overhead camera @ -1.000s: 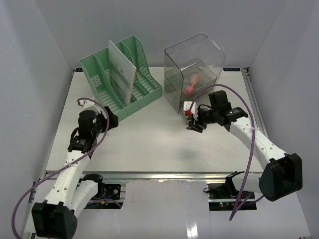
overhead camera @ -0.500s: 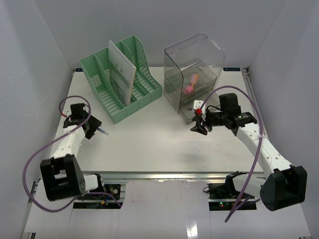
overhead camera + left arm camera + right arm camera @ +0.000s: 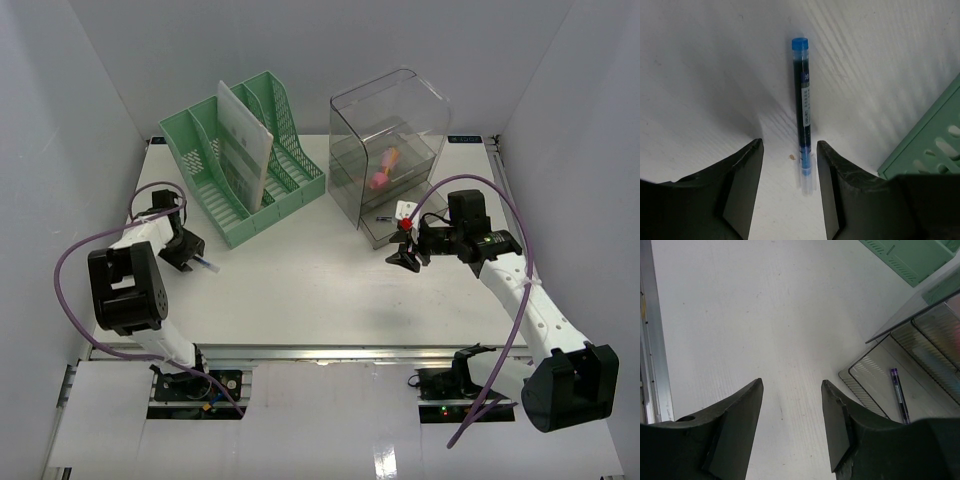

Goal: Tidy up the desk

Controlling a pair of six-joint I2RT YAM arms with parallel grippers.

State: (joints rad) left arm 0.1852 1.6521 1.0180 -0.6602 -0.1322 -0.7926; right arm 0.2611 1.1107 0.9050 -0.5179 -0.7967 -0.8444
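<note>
Right wrist: we see a purple pen (image 3: 900,395) in the clear box (image 3: 875,367), bottom tray; left claw (image 3: 789,185) and right claw (image 3: 791,425) gape.

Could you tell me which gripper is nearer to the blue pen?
Left. The left gripper hangs directly over the blue pen, whose near end lies between its open jaws; the right gripper hangs across the desk by the clear drawer box.

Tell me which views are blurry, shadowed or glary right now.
Left wrist: blue pen sharp, left pincer soft, shadow beside the pen. Right wrist: right pincer blurred, drawer box streaked with reflections. Top external: even light, faint shadows.
</note>
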